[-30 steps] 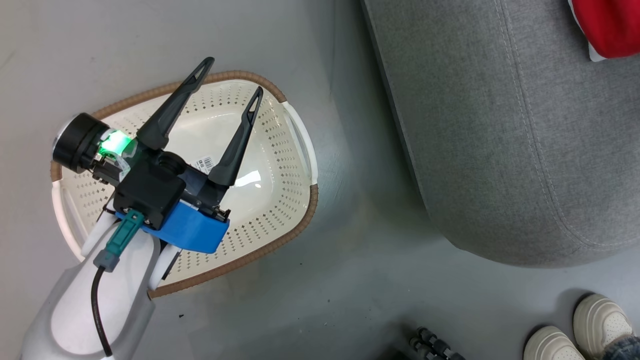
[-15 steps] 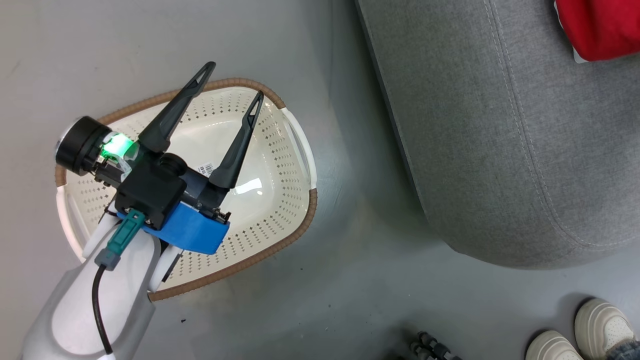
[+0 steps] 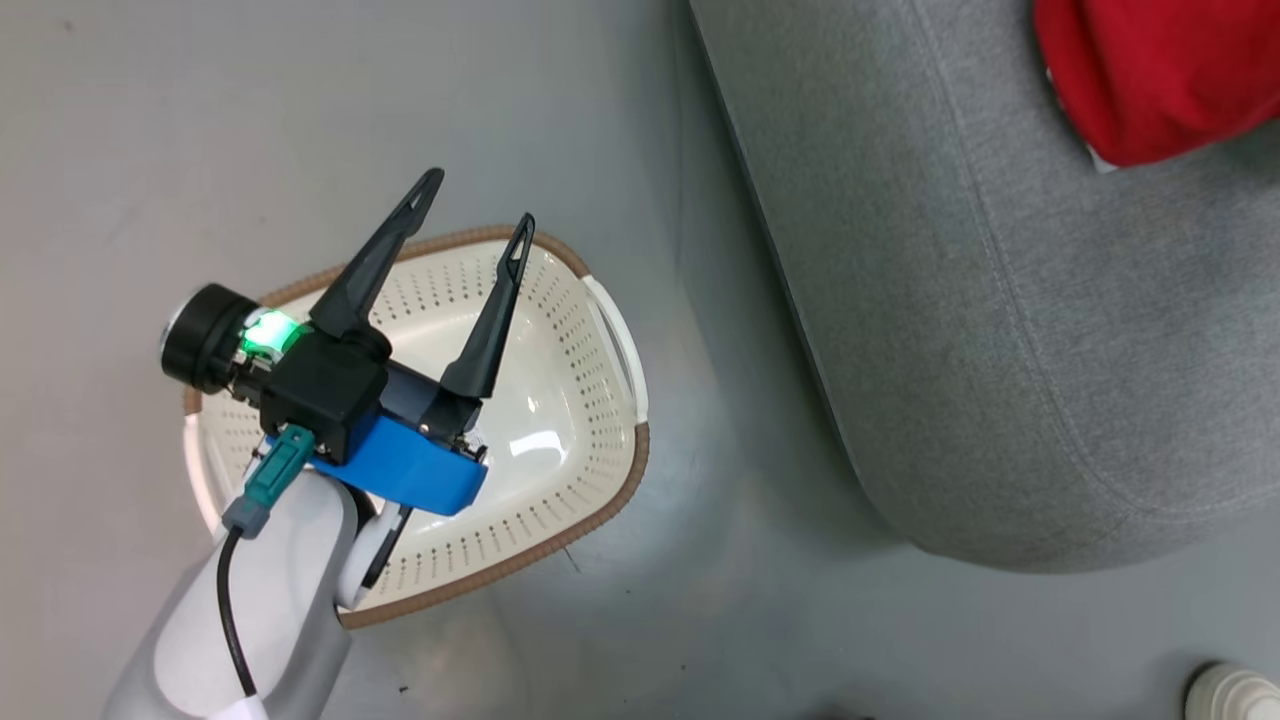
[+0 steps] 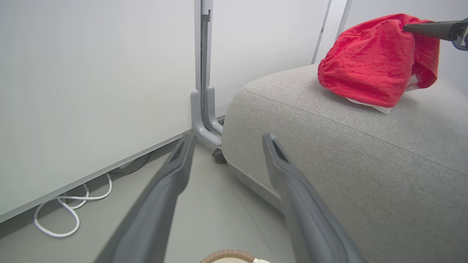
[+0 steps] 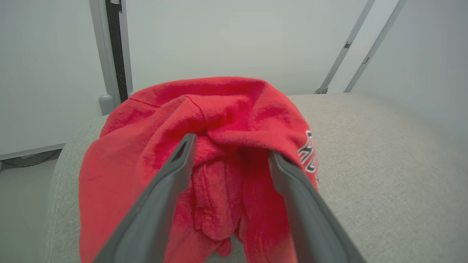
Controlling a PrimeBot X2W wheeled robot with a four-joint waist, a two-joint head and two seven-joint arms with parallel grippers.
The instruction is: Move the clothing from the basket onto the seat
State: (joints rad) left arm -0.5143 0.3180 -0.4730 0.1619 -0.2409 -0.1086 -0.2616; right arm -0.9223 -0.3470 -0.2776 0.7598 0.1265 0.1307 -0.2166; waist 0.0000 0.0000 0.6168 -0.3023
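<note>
Head view, looking down: my left gripper hangs over the basket, its two dark fingers spread wide and holding nothing; the basket stands on the grey floor, just beside the seat and apart from it; a pale shoe shows at the bottom right corner; farther off, the clothing lies heaped on the seat, at the top right.

Left wrist view: below the spread fingers, a sliver of the basket's brown rim; beyond them the seat's rounded corner, a grey post against a white wall panel, and a white cable looped on the floor; up on the cushion sits the red heap, white trim beneath it, with one dark finger of my right gripper at its top.

Right wrist view: my right fingers stand well apart over the heap, red cloth bunched between them and nothing pinched; white lettering shows on a fold at the right; grey cushion stretches behind.
</note>
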